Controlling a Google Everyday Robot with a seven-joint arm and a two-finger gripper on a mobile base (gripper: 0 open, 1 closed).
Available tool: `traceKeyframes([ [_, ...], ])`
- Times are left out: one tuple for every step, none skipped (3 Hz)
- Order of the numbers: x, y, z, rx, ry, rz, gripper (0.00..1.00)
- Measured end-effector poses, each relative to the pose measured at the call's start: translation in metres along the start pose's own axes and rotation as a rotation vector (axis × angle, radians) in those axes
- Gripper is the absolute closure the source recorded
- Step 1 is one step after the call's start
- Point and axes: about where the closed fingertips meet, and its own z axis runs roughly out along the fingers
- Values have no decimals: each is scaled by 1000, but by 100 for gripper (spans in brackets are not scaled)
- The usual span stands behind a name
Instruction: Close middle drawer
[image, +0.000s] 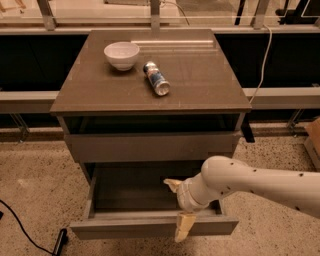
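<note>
We note the middle drawer standing pulled well out of the cabinet, with its grey tray exposed and its flat front the part nearest the camera. The upper front, directly above it on the cabinet, sits slightly out, with a dark gap under the cabinet top.

The gripper is at the drawer's right-hand part, low at the cabinet's front, on a white arm coming in from the cabinet's right. Its claw is spread wide. One cream finger shows over the tray and the other crosses the drawer front. We see nothing clamped.

On the cabinet top, a white bowl stands at the left rear. A can lies on its side just beside it, toward the centre.
</note>
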Motion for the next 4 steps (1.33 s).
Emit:
traceKeyframes([
  [20,19,65,-49,-26,81,0],
  [29,26,98,-41,-41,102,0],
  [41,23,118,-22,-28,112,26],
  [44,11,123,-14,-28,98,49],
])
